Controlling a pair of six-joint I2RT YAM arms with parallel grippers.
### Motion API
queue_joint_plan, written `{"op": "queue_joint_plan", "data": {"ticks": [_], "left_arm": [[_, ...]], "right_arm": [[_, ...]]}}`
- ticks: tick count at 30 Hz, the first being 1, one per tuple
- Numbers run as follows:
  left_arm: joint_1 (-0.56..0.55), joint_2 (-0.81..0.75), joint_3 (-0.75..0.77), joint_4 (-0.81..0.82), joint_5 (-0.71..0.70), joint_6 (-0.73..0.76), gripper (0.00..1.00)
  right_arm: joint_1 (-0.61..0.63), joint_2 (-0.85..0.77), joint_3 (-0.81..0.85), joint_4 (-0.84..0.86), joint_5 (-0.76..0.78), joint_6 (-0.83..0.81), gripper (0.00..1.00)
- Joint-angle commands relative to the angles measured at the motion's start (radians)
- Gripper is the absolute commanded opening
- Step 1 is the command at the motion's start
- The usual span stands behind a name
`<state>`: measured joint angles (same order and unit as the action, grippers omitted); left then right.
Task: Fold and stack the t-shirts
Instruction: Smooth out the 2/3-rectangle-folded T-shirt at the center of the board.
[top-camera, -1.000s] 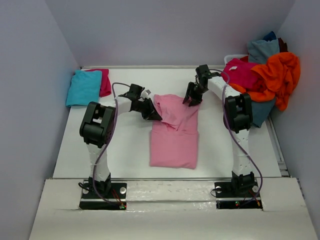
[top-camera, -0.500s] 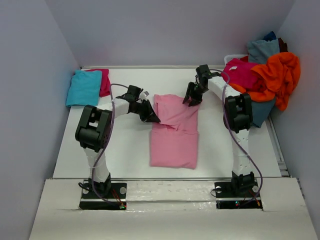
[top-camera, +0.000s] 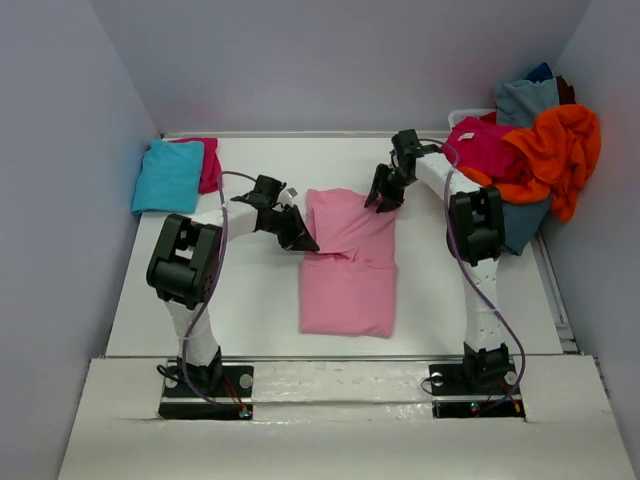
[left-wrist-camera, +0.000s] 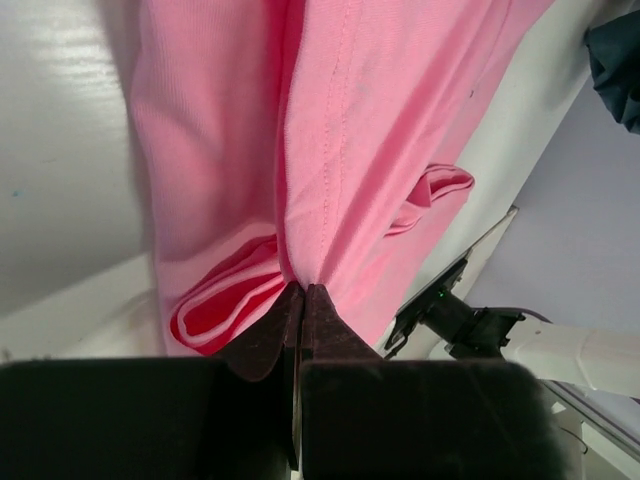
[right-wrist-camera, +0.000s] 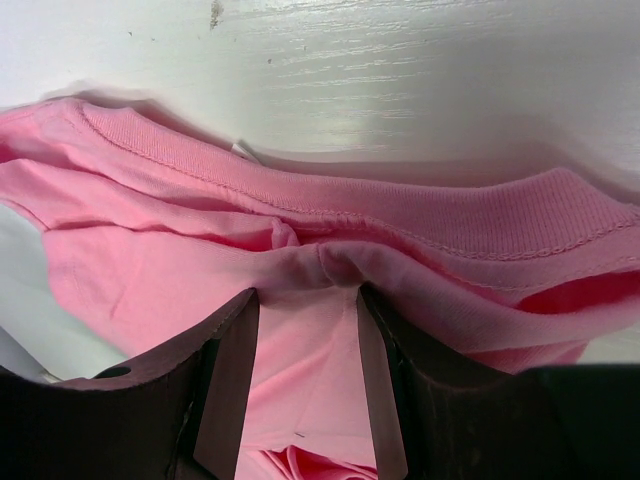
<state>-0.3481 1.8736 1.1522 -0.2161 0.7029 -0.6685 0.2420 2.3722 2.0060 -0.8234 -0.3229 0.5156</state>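
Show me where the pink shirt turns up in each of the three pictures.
Top external: the pink shirt lies mid-table, between the two arms.
Left wrist: the pink shirt fills the centre, from top to bottom.
Right wrist: the pink shirt spans the middle, from side to side.
Shared landmark: the white table under it.

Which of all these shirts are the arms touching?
The light pink cloth t-shirt mid-table, with left end effector and right end effector on it; the rest lie in a folded stack or a heap.
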Motion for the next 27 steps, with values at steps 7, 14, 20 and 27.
{"op": "queue_joint_plan", "data": {"ticks": [7,14,20,27], "left_arm": [[-0.019,-0.062,-0.051,-0.005,0.015,0.02,0.42],[-0.019,-0.073,-0.002,-0.041,-0.025,0.033,0.53],[-0.019,-0.038,0.223,-0.147,-0.114,0.084,0.53],[-0.028,0.116,0.477,-0.177,-0.039,0.103,0.53]], "right_arm": [[-0.003,0.041,0.016,-0.003,0.018,-0.029,0.51],[-0.003,0.039,0.022,-0.002,0.016,-0.043,0.53],[-0.003,0.027,0.023,-0.003,0.012,-0.043,0.54],[-0.003,-0.005,0.022,-0.002,0.021,-0.039,0.54]]}}
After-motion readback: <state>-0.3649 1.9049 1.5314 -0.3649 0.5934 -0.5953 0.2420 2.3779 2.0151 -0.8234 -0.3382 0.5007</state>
